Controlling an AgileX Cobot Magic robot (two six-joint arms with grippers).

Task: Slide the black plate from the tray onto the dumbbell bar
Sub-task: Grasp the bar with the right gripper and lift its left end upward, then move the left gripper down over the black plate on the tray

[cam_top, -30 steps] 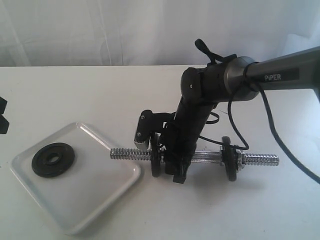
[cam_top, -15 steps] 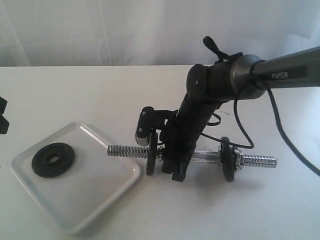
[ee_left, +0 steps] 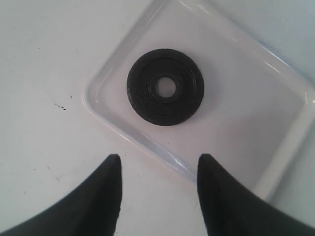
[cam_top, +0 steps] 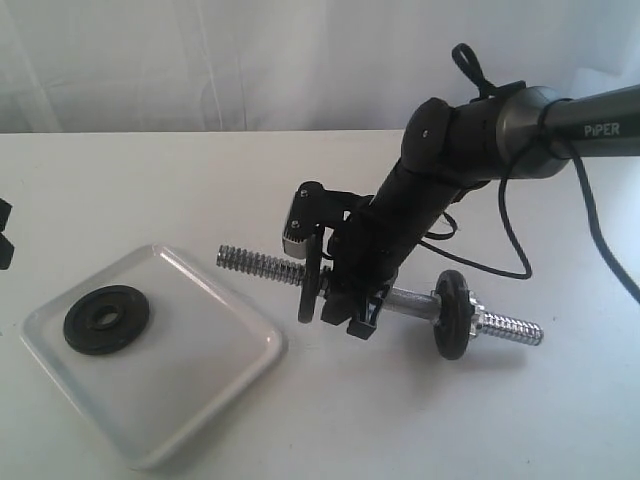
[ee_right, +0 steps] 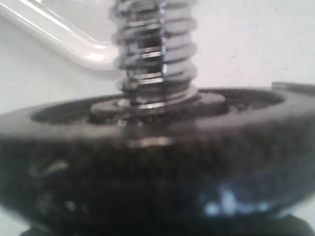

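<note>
We can read a single word, "PIPER", in white capitals on a dark band (cam_top: 609, 129) of the right arm's grey tube (cam_top: 528, 118), well up from the right gripper (cam_top: 350, 312).

Bright, even light; soft shadows; glare on the tray (cam_top: 190, 390) (right wrist view blurred).

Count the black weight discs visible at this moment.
3. The black plate lies flat in the tray; two sit on the dumbbell bar: the tray-side disc by the right arm, the far disc near the other threaded end. The arm hides part of the bar.
</note>
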